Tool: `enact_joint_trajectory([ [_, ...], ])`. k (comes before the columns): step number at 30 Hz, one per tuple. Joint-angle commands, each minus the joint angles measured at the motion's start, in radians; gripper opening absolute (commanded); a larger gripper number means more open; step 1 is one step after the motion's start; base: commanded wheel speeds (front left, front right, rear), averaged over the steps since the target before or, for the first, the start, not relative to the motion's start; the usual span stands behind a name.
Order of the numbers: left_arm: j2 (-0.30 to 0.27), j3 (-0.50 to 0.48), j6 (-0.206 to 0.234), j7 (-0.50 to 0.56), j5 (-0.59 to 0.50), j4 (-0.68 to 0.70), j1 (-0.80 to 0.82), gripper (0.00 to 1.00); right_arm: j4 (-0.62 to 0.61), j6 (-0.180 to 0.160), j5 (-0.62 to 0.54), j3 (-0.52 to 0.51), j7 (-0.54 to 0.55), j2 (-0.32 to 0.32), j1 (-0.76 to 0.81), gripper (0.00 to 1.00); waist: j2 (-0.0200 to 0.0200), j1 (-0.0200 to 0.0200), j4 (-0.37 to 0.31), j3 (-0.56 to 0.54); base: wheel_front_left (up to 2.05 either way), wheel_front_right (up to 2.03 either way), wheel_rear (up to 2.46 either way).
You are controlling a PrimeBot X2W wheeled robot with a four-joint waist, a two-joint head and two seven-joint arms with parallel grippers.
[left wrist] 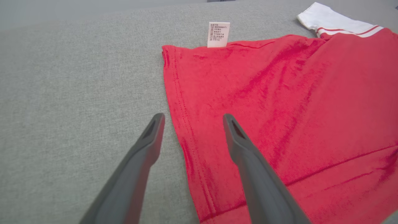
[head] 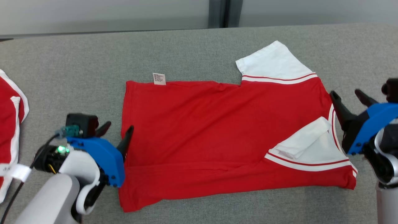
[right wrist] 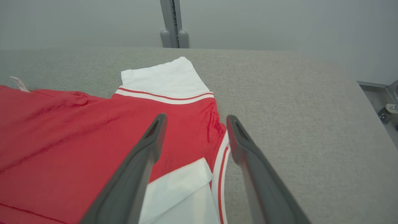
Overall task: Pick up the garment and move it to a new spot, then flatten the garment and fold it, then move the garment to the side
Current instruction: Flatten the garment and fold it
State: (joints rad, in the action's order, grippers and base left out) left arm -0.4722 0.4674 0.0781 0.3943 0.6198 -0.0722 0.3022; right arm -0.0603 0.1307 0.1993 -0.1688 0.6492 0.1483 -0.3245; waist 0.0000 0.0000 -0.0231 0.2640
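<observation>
Evidently both arms are set for a two-handed move on the garment (head: 217, 137), which lies spread on the grey table (head: 186, 49) between them. Its long near edge is already turned over in a strip.

The left end effector (head: 120, 125) is spread, holding nothing. It straddles the hem: one finger is over bare table, the other over red cloth. That looks like a line-up to pinch this edge, though I cannot tell whether either finger touches it.

The right end effector (head: 344, 91) is likewise spread and empty, straddling the collar end. The folded-in white sleeve (head: 307, 140) lies just beside its inner finger, and the other sleeve (head: 273, 62) lies flat further ahead of it. A care label (head: 159, 78) pokes out well ahead of the left fingers.

As for containers, the table alone carries things: this garment and, outboard of the left end effector, a second red-and-white garment (head: 11, 124).
</observation>
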Motion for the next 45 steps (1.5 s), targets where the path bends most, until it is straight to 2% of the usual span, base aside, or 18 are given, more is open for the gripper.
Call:
enact_joint_trajectory([
  [1, -0.004, 0.003, -0.008, 0.005, -0.011, -0.02, 0.045, 1.0, 0.011, 0.0, 0.008, 0.012, -0.006, 0.007, -0.035, 1.0, 0.0, 0.0, 0.003, 0.015, 0.0, 0.0, 0.0],
  [7, 0.028, 0.002, -0.033, 0.017, -0.038, -0.186, 0.242, 1.0, 0.066, 0.0, 0.028, 0.073, -0.024, 0.021, -0.178, 1.0, 0.0, 0.0, -0.012, 0.091, 0.0, 0.0, 0.0],
  [14, 0.069, -0.008, -0.051, -0.025, -0.043, -0.328, 0.387, 1.0, 0.103, 0.0, 0.032, 0.101, -0.06, 0.034, -0.237, 1.0, 0.0, 0.0, -0.034, 0.166, 0.0, 0.0, 0.0],
  [19, 0.081, -0.015, -0.044, -0.059, -0.051, -0.392, 0.439, 1.0, 0.112, 0.0, 0.027, 0.101, -0.076, 0.038, -0.255, 1.0, 0.0, 0.0, -0.047, 0.206, 0.0, 0.0, 0.0],
  [26, 0.093, 0.0, -0.046, -0.049, -0.048, -0.45, 0.451, 1.0, 0.109, 0.0, 0.027, 0.103, -0.087, 0.037, -0.257, 1.0, 0.0, 0.0, -0.046, 0.242, 0.0, 0.0, 0.0],
  [29, 0.106, 0.008, -0.066, -0.034, -0.029, -0.468, 0.451, 1.0, 0.113, 0.0, 0.03, 0.1, -0.082, 0.04, -0.259, 1.0, 0.0, 0.0, -0.042, 0.253, 0.0, 0.0, 0.0],
  [30, 0.114, 0.012, -0.079, -0.022, -0.018, -0.472, 0.45, 0.94, 0.112, 0.0, 0.03, 0.098, -0.08, 0.041, -0.262, 1.0, 0.0, 0.0, -0.039, 0.257, 0.0, 0.0, 0.0],
  [31, 0.122, 0.014, -0.09, -0.015, -0.007, -0.474, 0.448, 0.56, 0.112, 0.0, 0.031, 0.099, -0.077, 0.041, -0.265, 1.0, 0.0, 0.0, -0.037, 0.26, 0.0, 0.0, 0.0],
  [32, 0.132, 0.019, -0.102, -0.002, 0.004, -0.476, 0.446, 0.31, 0.114, 0.0, 0.033, 0.098, -0.072, 0.042, -0.272, 1.0, 0.0, 0.0, -0.035, 0.264, 0.0, 0.0, 0.0],
  [33, 0.137, 0.022, -0.112, 0.008, 0.012, -0.477, 0.445, 0.0, 0.116, 0.0, 0.035, 0.099, -0.068, 0.044, -0.279, 1.0, 0.0, 0.0, -0.033, 0.267, 0.0, 0.0, 0.0],
  [39, 0.147, 0.04, -0.131, 0.018, 0.021, -0.468, 0.46, 0.0, 0.18, 0.0, 0.059, 0.108, -0.008, 0.072, -0.376, 1.0, 0.0, 0.0, -0.013, 0.298, 0.0, 0.0, 0.0],
  [45, 0.167, 0.062, -0.144, -0.015, 0.006, -0.435, 0.469, 0.0, 0.353, 0.0, 0.017, 0.082, 0.004, 0.107, -0.543, 1.0, 0.0, 0.0, 0.035, 0.328, 0.0, 0.0, 0.0],
])
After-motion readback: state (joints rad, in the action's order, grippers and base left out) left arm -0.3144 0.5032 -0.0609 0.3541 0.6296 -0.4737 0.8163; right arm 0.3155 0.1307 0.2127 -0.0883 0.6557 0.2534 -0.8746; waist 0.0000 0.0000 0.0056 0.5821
